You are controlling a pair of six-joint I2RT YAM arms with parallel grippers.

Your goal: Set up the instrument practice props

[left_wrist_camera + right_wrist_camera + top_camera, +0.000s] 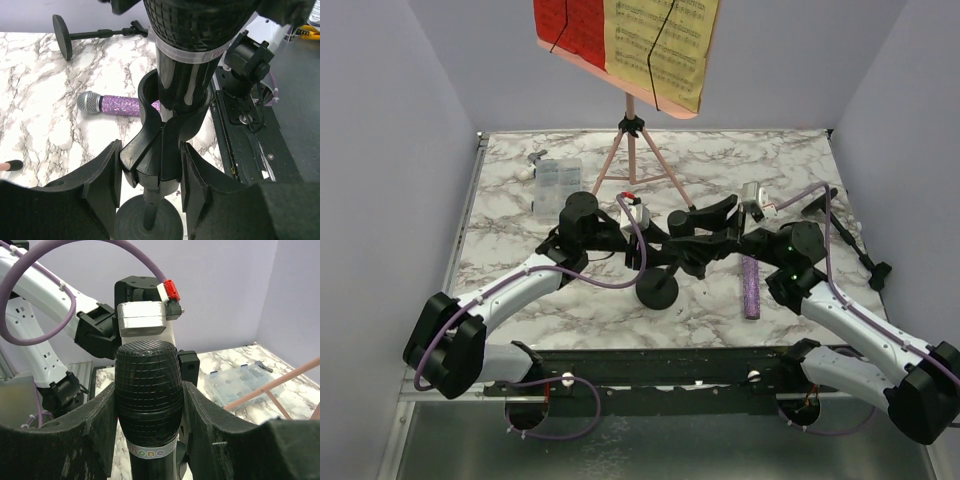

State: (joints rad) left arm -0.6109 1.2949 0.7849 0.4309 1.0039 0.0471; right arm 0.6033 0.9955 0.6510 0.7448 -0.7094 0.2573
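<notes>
The pink music rack [625, 75] stands at the back on thin tripod legs [632, 150], with a red sheet [570, 25] and a yellow sheet [665, 45] on it. My left gripper [665, 255] [152, 170] is opening around the clip of an upright black mic holder [160, 150], whose round base [657, 290] rests on the table. My right gripper [705, 228] [148, 390] is shut on the head of the black microphone [147, 380], whose handle sits in that clip. The purple glitter microphone [751, 285] [120, 105] lies on the table. The second mic holder [855, 240] [62, 30] lies on its side at the right.
A clear plastic compartment box [555, 185] [240, 385] sits at the back left beside the tripod. Grey walls close in the marble table [520, 290] on three sides. The two arms meet over the table's middle.
</notes>
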